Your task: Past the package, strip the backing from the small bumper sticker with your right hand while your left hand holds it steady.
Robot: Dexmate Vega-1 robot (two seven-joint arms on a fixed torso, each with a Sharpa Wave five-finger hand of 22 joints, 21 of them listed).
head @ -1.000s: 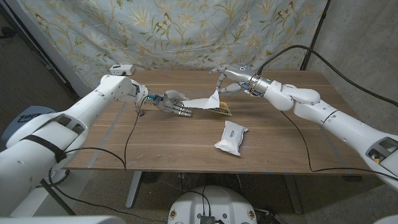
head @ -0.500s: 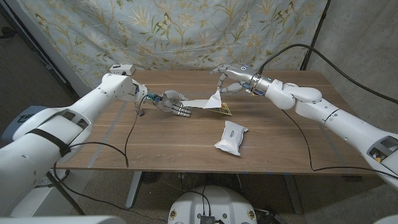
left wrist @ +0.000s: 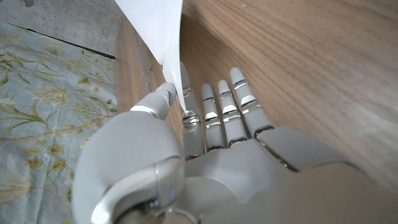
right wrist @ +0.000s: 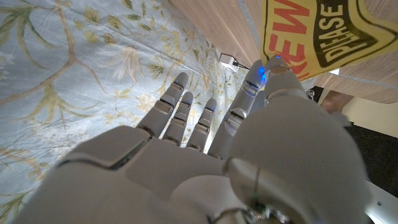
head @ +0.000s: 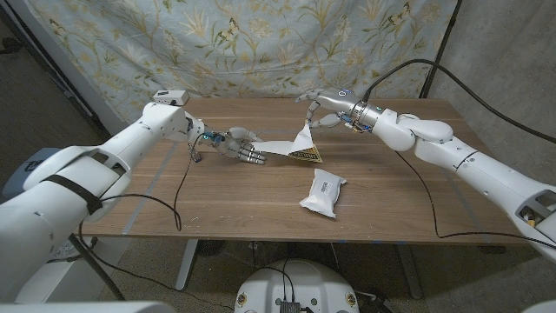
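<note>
The small bumper sticker [head: 307, 156] is yellow with black and red print; its low end lies on the table just beyond the white package [head: 322, 192]. A white backing sheet [head: 279, 145] runs from it to my left hand [head: 238, 143], which pinches the sheet's end [left wrist: 163, 37] between the thumb and a finger [left wrist: 188, 106] low over the wood. My right hand [head: 322, 108] hovers above and pinches the raised corner [head: 303, 132], other fingers spread. In the right wrist view the printed sticker [right wrist: 323, 31] hangs at the fingertips [right wrist: 273, 70] of my right hand [right wrist: 205, 162].
A small white device [head: 171, 96] sits on the table's [head: 217, 204] far left corner. A black cable [head: 184, 187] crosses the left half of the table, another trails from the right arm [head: 417, 187]. A floral curtain [head: 261, 43] hangs close behind.
My right hand has shifted slightly right and back, keeping the corner raised. The left hand has stayed put with the white sheet in its pinch.
</note>
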